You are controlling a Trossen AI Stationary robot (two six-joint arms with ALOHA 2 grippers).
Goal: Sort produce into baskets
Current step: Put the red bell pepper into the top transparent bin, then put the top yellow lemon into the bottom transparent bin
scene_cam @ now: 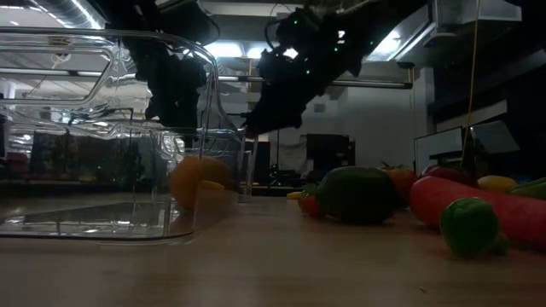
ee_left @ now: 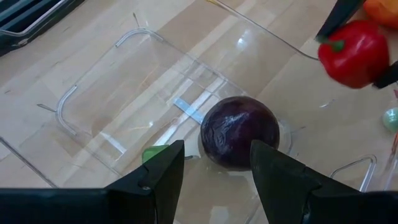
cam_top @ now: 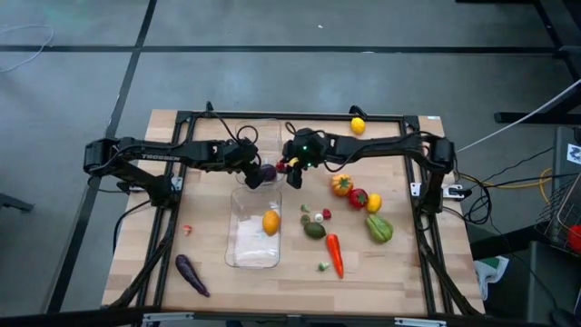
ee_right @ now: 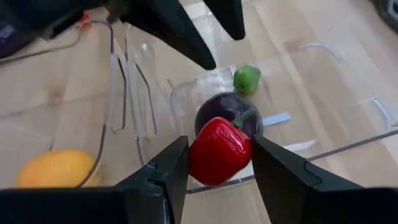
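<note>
My right gripper [ee_right: 217,163] is shut on a red pepper [ee_right: 219,152] above the far clear basket [ee_left: 99,106], near its right rim. Inside that basket rest a round dark-purple vegetable [ee_left: 239,130] and a small green piece [ee_right: 247,79]. My left gripper [ee_left: 217,171] hangs open just above the purple vegetable, touching nothing. The near basket [cam_top: 238,250] holds one yellow-orange fruit [cam_top: 270,222]. More produce lies on the table to the right. My right gripper pinches the red pepper by its two opposite sides [ee_right: 198,155] between its two fingers. The fingers [ee_right: 163,171] slant down from the table's right side. The pepper is lifted clear, its green stem [ee_right: 244,116] pointing away from the wrist toward the purple vegetable.
Right of the baskets lie an orange pepper [cam_top: 341,184], a red pepper [cam_top: 359,197], a yellow piece [cam_top: 373,203], a green vegetable [cam_top: 379,228], an avocado [cam_top: 314,230] and a carrot [cam_top: 335,254]. An aubergine [cam_top: 192,274] lies near left, a lemon [cam_top: 358,125] at the far edge.
</note>
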